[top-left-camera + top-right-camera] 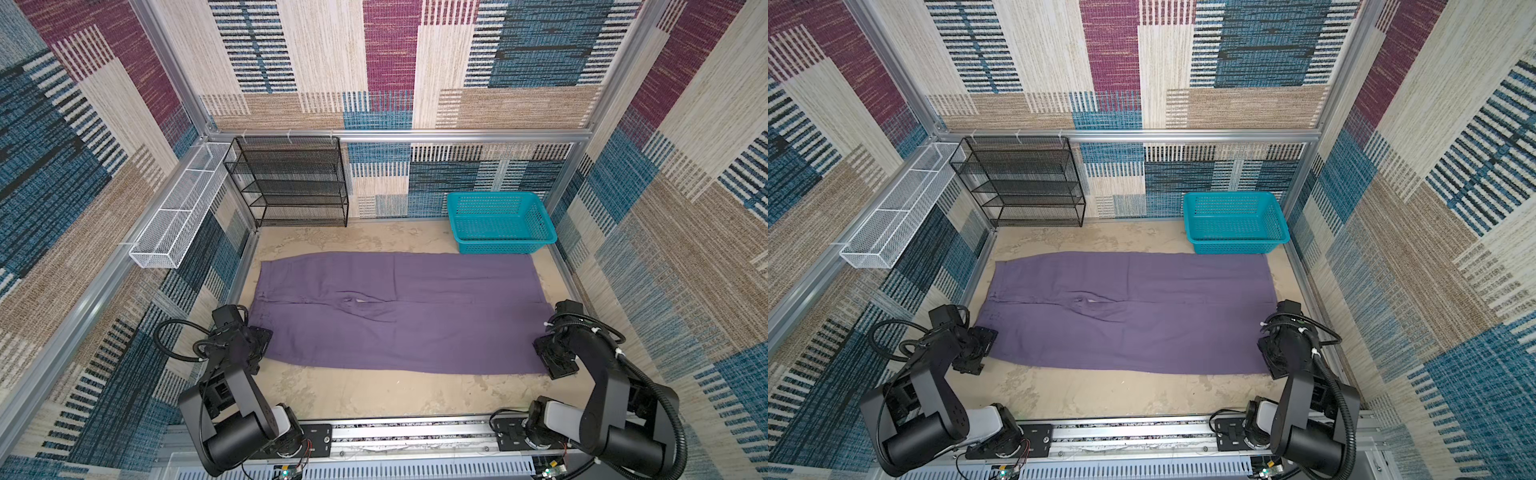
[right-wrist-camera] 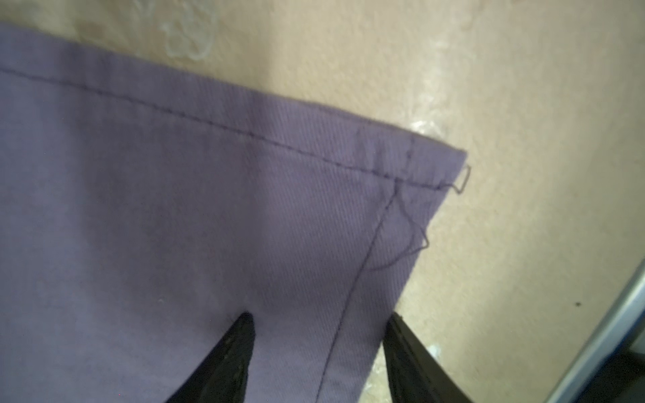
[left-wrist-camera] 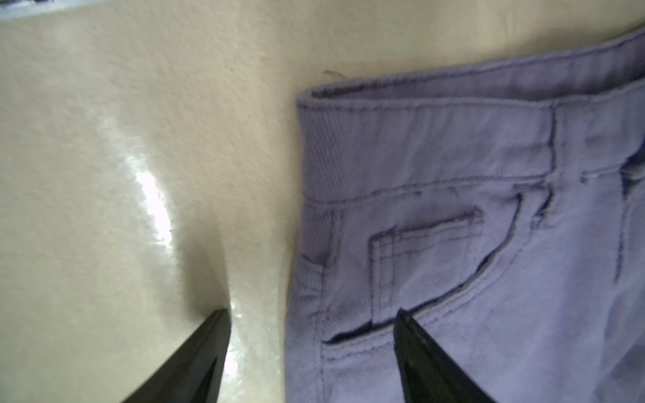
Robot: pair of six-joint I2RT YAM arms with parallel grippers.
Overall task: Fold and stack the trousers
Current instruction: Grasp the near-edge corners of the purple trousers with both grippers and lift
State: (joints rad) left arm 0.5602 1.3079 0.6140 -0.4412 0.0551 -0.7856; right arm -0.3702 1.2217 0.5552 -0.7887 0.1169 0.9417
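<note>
Left gripper (image 3: 312, 314) astride trousers (image 3: 488, 244) edge, right gripper (image 2: 320, 315) astride hem corner (image 2: 436, 164)

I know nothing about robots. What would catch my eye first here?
A big purple pair of trousers lies spread flat across the sandy-coloured table, waist to the left, with an empty teal basket behind its far right corner. Two black robot arms crouch at either end. The left arm's fingers stand open astride the waist edge by a pocket, and the right arm's fingers stand open astride a leg's edge near its hem corner.
</note>
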